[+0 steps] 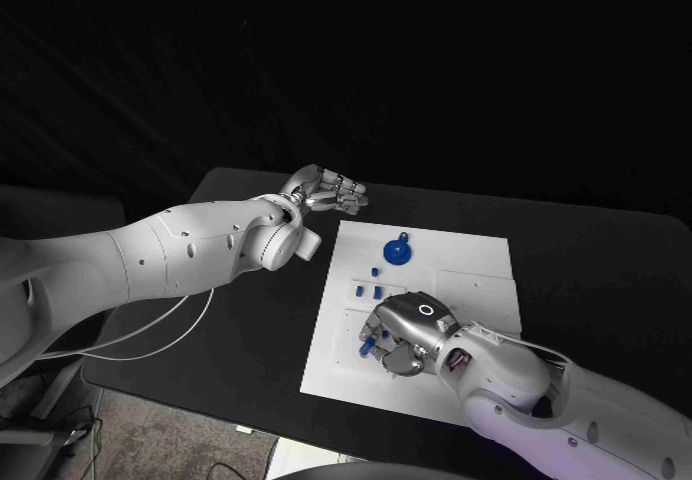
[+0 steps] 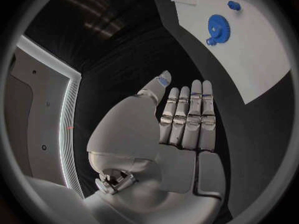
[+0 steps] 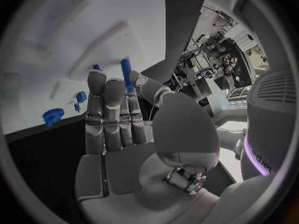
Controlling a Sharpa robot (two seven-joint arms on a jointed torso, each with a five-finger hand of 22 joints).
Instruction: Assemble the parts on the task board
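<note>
While your head view shows the flat white rectangular task board [image 1: 476, 262] lying mid-table, little of the assembly looks done: the round blue toothed gear [image 1: 398, 249] sits loose near the board's far left part, and a few small blue peg-like parts [image 1: 366, 291] rest just nearer the robot. Your silver many-fingered right hand [image 1: 408, 334] hangs low over the board's near left part, a blue piece showing at its fingers. Your silver left hand [image 1: 327, 190] floats off the board, beyond its far left corner, above the matte black table [image 1: 245, 340].

In the left wrist view, that left hand [image 2: 177, 129] is flat, fingers straight and side by side, holding nothing. The gear [image 2: 219, 27] and one small blue part [image 2: 233, 5] lie on the board [image 2: 261, 59], well apart from it.

In the right wrist view, your right hand [image 3: 124, 129] pinches a slim blue peg [image 3: 126, 70] upright between thumb and fingertips. Judging from this, seating it is the step in hand; gear and remaining pieces are left. Cluttered room equipment shows past the table edge; black backdrop otherwise.
</note>
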